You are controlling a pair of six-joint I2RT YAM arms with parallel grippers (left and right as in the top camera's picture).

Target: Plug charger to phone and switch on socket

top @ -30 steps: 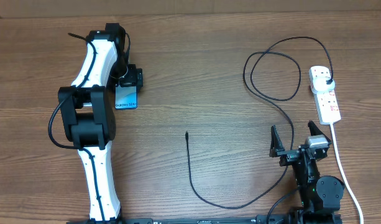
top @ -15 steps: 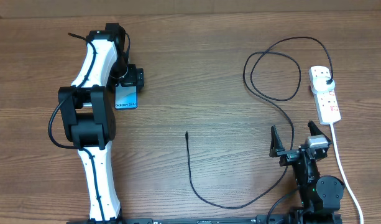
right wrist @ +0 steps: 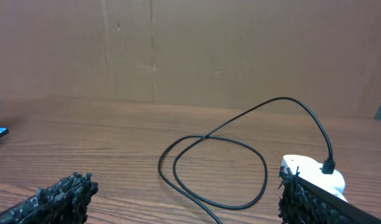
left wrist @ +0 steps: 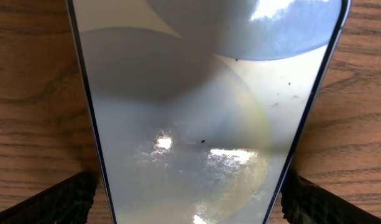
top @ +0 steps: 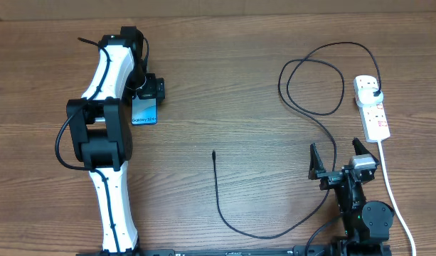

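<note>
Reaching far out over the wood-grain table [top: 239, 71], the white-and-black left arm [top: 107, 78] is pointing its left gripper [top: 148, 90] down at the phone [top: 144, 112], whose glossy, slim rectangular screen is lying flat with the black knurled pads [left wrist: 59, 200] open on either side of its long edges. Folded low by its base, the right gripper [top: 338, 158] is resting with its fingers spread wide. The charger [top: 219, 195], a thin black cable, is trailing from its tip [top: 213, 152] mid-table, well apart from the phone, in loops to the plug [top: 375, 94] in the white socket [top: 374, 117] just beyond the right gripper.
</note>
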